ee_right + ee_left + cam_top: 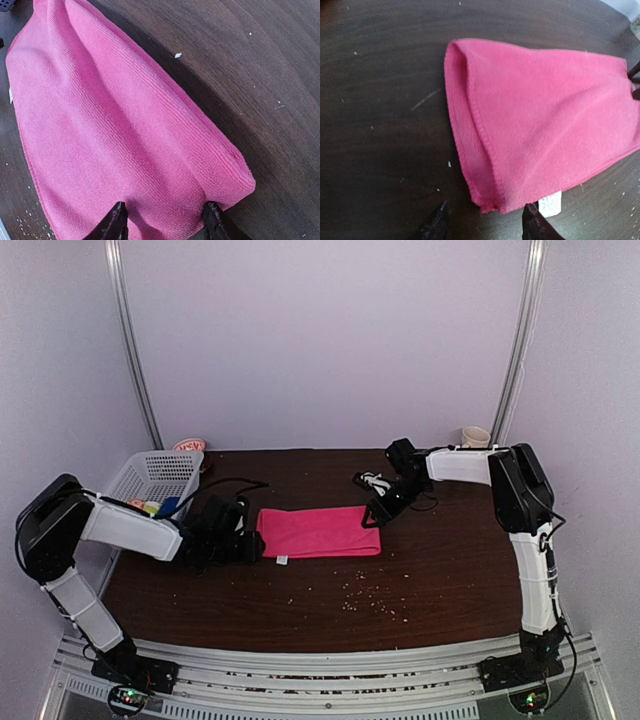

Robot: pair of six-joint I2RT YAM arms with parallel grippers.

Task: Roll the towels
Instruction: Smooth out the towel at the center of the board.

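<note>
One of the towels, bright pink [318, 532], lies folded flat in the middle of the dark table. My left gripper [250, 541] is at its left end. In the left wrist view it [487, 223] is open, its black fingertips [438, 224] standing on either side of the towel's [540, 120] near corner, by a white tag [550, 205]. My right gripper [378, 512] is at the towel's right end. In the right wrist view it [164, 220] is open, with its fingertips [116, 220] spread and pressed down on the cloth [115, 125], which creases around them.
A white lattice basket [155, 475] stands at the back left holding small coloured items. A cream mug [476, 437] is at the back right. Crumbs [370, 595] dot the table near the front.
</note>
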